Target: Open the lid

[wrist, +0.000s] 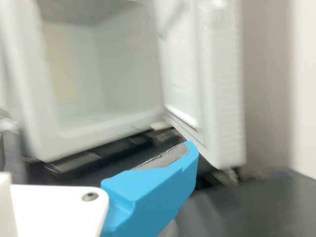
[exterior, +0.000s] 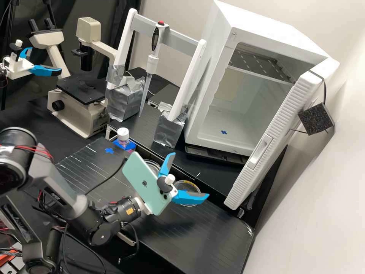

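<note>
Blue at the gripper (exterior: 190,175), spread wide; from there, in the high view, counting one bottle (exterior: 123,134) at ten o'clock, two dishes (exterior: 189,182) at six and nine-thirty.

I've got a microscope (exterior: 78,110) standing near a white frame (exterior: 125,49), and there's the pipette (exterior: 153,62), hanging tip-down! Across from them, a white cabinet (exterior: 266,26), its door (exterior: 273,137) open, a black block (exterior: 315,118) just beside that.
</note>
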Motion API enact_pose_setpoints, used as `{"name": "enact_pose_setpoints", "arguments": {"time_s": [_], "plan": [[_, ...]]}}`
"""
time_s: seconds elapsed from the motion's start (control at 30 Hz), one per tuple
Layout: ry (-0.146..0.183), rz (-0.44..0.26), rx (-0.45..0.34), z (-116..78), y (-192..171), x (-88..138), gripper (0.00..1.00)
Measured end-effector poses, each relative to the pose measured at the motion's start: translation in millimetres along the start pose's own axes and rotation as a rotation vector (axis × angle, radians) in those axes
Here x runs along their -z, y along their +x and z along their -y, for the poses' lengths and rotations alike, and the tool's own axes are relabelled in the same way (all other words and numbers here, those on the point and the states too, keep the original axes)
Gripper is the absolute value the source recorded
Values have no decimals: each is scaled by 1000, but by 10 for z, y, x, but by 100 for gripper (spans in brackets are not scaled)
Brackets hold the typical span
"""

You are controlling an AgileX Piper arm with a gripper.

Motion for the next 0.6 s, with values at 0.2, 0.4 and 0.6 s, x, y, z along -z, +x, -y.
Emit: {"name": "enact_pose_setpoints", "arguments": {"time_s": [0.2, 0.4, 0.6], "plan": [[-7, -168, 107, 272, -48, 319, 100], [-3, -211, 88, 476, -46, 470, 100], [43, -168, 132, 606, -16, 418, 100]]}}
